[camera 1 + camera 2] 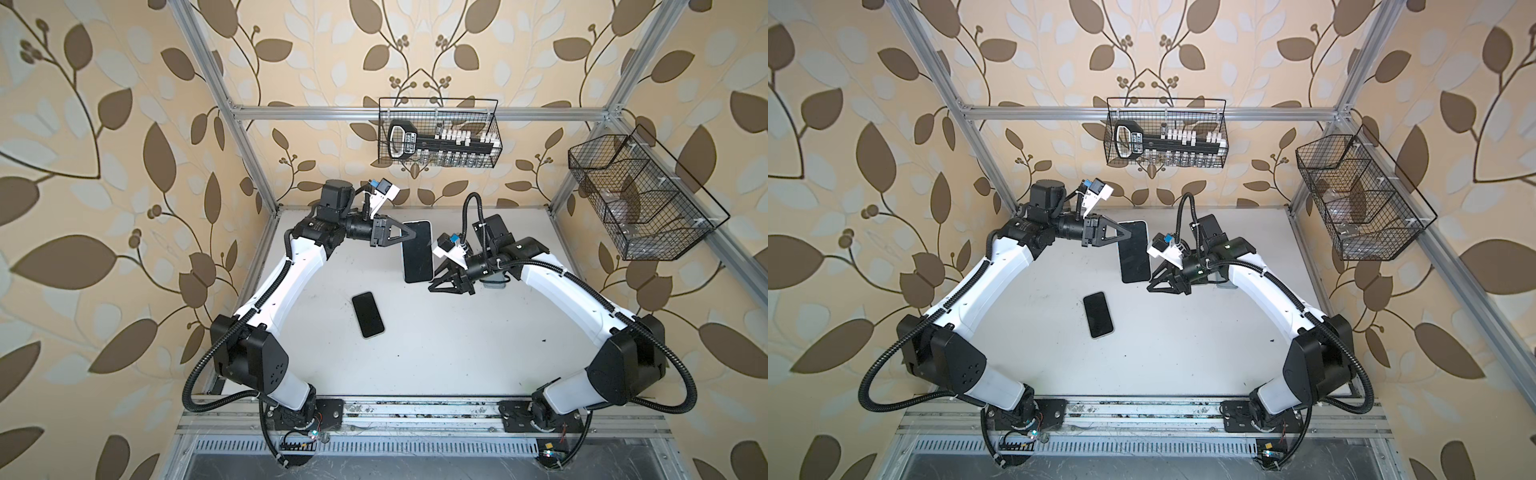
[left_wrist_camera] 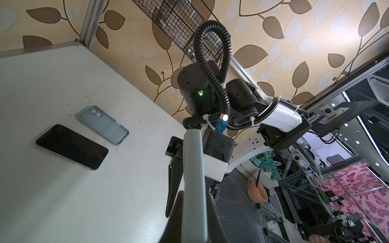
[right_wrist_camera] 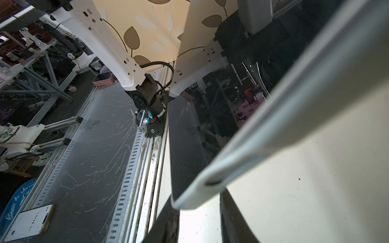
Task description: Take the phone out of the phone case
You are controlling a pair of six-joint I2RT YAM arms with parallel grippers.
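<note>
My left gripper [image 1: 413, 236] is shut on the upper end of a black-screened phone in a pale blue-grey phone case [image 1: 417, 253], holding it off the table. In the left wrist view the cased phone's edge [image 2: 193, 168] runs up between my fingers. My right gripper [image 1: 433, 282] is open at the phone's lower right corner. In the right wrist view that corner [image 3: 189, 197] sits by the fingertips, with bare table showing between the jaws. A second bare phone [image 1: 368, 314] lies flat on the table. An empty light blue case [image 2: 104, 125] lies beside it.
The white table [image 1: 457, 353] is fenced by aluminium frame posts. A wire basket [image 1: 438, 133] with a black tool hangs on the back rail. Another wire basket [image 1: 636, 199] hangs on the right. Both arm bases stand at the front rail.
</note>
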